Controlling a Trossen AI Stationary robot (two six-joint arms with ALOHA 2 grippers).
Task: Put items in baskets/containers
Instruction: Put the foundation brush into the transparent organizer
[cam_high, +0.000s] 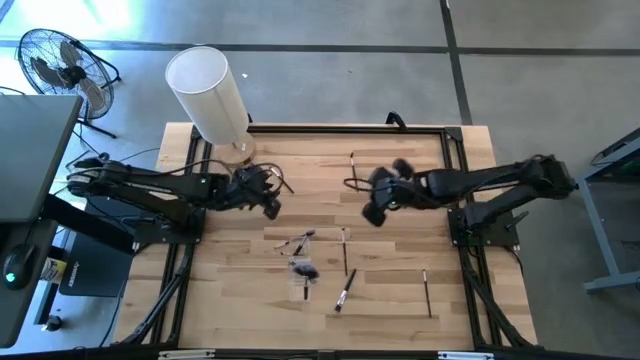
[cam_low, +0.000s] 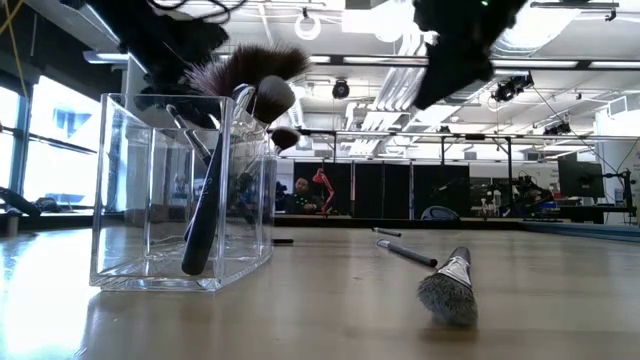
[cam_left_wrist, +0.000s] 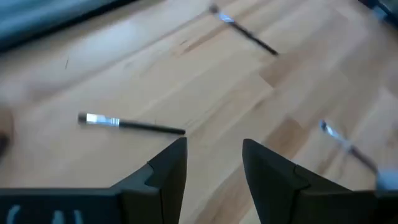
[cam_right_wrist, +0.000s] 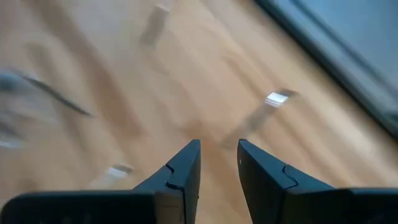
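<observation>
Dark fingers of the left end effector (cam_left_wrist: 214, 165) stand apart with bare wood showing between them and nothing held; in the high view this end effector (cam_high: 268, 200) hangs over the worktop (cam_high: 400, 300) a little way from the base of the white cylinder (cam_high: 207, 92). The right end effector (cam_right_wrist: 219, 163) also has its fingers parted with only wood in the gap, gripping nothing; from above it (cam_high: 378, 205) sits well apart from the white cylinder, toward the worktop's other side.

Between and below the two arms in the high view, the clear cup (cam_high: 303, 270) is hard to make out against the wood. The low view shows it plainly: the clear cup (cam_low: 180, 195) stands upright on the worktop with several brushes leaning inside, among them the wide fluffy brush (cam_low: 245, 72), whose head rises above the rim.

Other makeup brushes lie loose on the wood: one brush (cam_high: 342, 290) just beside the clear cup, a second brush (cam_high: 427, 293) farther from it, and a third brush (cam_high: 352, 160) beyond the right end effector. The left wrist view shows a silver-ferruled brush (cam_left_wrist: 130, 124) lying flat near the fingertips
</observation>
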